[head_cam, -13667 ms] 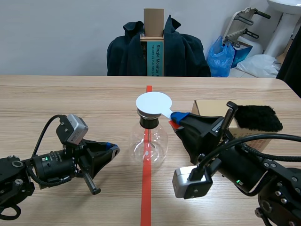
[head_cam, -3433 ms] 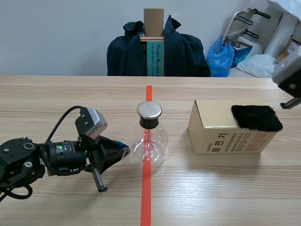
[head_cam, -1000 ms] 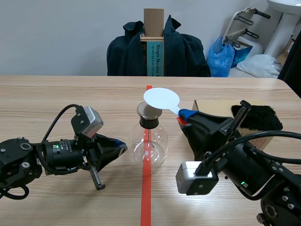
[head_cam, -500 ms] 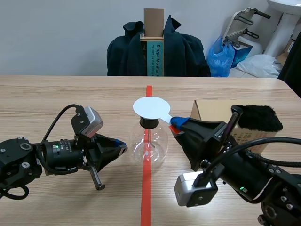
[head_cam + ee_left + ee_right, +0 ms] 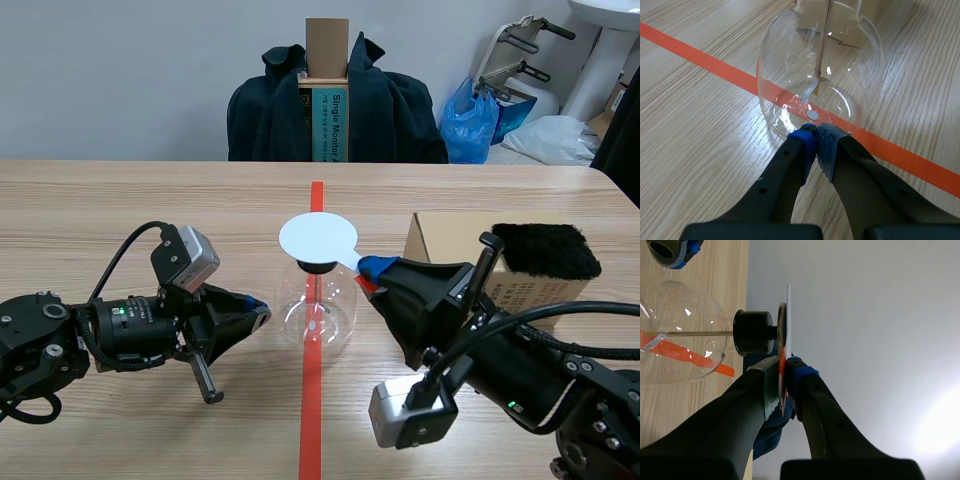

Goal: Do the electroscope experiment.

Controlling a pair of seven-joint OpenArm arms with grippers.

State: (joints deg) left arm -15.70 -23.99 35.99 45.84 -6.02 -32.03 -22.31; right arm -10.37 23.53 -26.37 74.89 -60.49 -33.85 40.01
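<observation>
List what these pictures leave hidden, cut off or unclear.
- Scene view: the white disc in the right hand hides the flask's cap.
- Scene view: the right arm covers the box's print.
- Left wrist view: the edge cuts off the flask's neck.
- Right wrist view: edge-on, disc-to-cap contact unclear.

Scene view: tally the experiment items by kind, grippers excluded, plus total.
glass electroscope flask: 1
white disc: 1
cardboard box: 1
black fur pad: 1
Total: 4
</observation>
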